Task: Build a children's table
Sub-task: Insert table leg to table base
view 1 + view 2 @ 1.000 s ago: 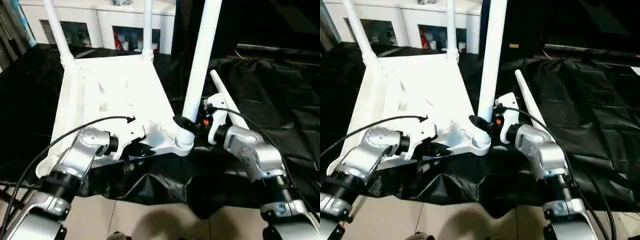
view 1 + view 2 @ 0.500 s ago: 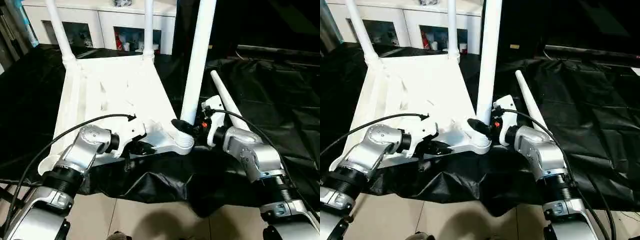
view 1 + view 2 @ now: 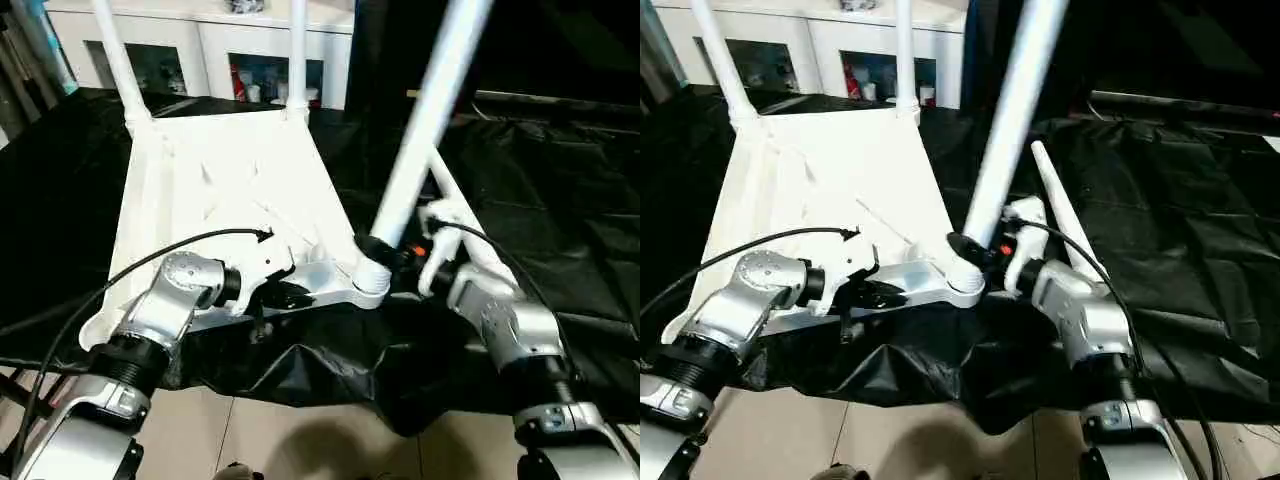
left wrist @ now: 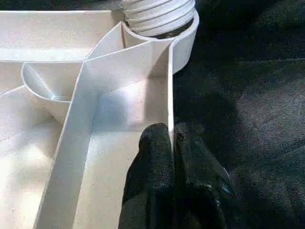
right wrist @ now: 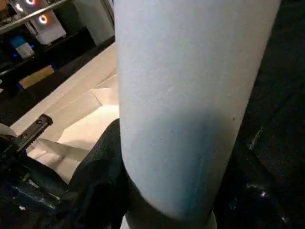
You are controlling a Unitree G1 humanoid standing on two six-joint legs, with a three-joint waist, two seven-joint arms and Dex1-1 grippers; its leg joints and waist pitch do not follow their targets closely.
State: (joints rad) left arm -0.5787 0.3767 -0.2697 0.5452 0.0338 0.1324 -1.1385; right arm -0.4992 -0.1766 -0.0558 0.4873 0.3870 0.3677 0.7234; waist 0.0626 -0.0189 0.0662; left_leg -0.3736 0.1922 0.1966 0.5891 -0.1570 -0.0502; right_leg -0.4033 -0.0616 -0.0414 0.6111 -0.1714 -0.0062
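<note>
Left gripper pinched shut on near rim of upturned table top, lying on black sheet; right gripper clamps third leg at near corner socket, leaning up-right, apparently partly seated; two far legs upright; fourth leg lies flat.

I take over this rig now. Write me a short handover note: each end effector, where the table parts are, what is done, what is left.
Left end effector: shut on the near rim of the table top, which lies upside down on the black sheet.
Right end effector: shut on the third leg, low down at the near right socket; the leg leans to the right, its thread partly in.
Done: two far legs stand in their sockets.
Left: straighten and seat the third leg, then fit the fourth leg, lying on the sheet, into the near left socket.
</note>
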